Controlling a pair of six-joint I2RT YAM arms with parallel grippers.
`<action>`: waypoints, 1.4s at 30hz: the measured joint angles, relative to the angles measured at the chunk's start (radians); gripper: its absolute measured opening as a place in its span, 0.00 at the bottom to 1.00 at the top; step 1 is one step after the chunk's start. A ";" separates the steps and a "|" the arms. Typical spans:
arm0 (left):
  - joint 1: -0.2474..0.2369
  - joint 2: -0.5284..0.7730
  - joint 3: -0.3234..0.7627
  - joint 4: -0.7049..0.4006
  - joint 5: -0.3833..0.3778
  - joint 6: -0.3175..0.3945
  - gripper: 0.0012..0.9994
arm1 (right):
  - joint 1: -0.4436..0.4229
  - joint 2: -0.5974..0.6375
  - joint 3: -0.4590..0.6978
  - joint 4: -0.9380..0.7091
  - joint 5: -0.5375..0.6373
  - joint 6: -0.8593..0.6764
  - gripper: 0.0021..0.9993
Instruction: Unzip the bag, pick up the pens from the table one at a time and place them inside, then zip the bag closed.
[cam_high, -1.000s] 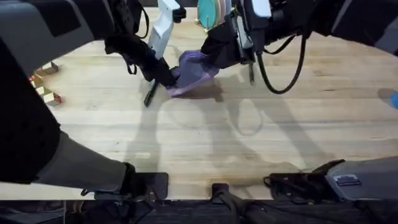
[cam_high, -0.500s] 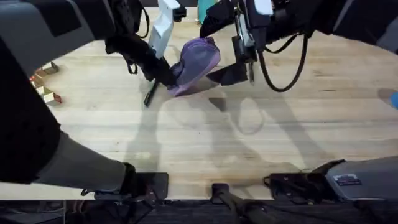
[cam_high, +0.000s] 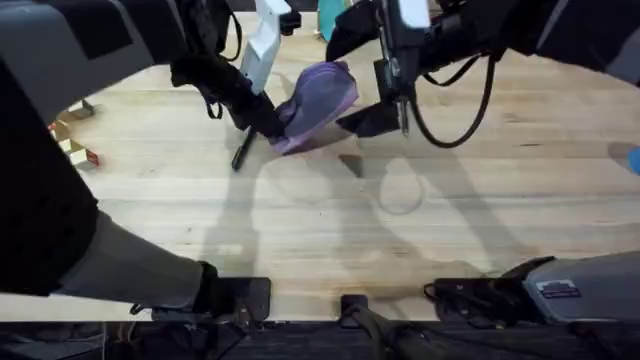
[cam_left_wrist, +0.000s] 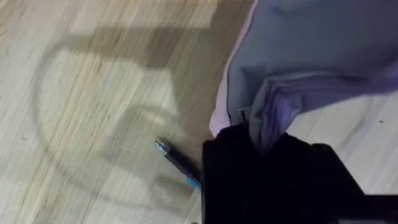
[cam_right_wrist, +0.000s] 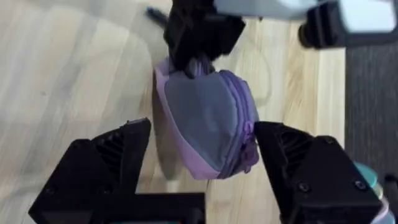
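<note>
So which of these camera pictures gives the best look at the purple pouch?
The right wrist view: the bag shows almost whole, zipper edge included, with the left gripper pinching its far end. The overhead view shows it small, propped up between the arms. The left wrist view shows just one end, close up.

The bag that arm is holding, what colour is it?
Lavender-purple bag, clearest in the right wrist view.

You are looking at a robot lab. Two robot arms (cam_high: 210, 70) work over a big pale wood table (cam_high: 330, 220), with black cables (cam_high: 450, 130) hanging and small blocks (cam_high: 72, 135) lying at the side.
</note>
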 joint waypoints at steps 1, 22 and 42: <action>-0.003 0.000 0.000 0.001 0.001 0.000 0.04 | 0.000 0.000 0.000 -0.013 0.032 0.000 1.00; -0.024 0.000 0.001 0.015 0.043 0.000 0.04 | -0.155 0.000 0.002 -0.205 0.278 -0.007 1.00; -0.024 0.000 0.001 0.015 0.043 0.000 0.04 | -0.155 0.000 0.002 -0.224 0.274 -0.007 1.00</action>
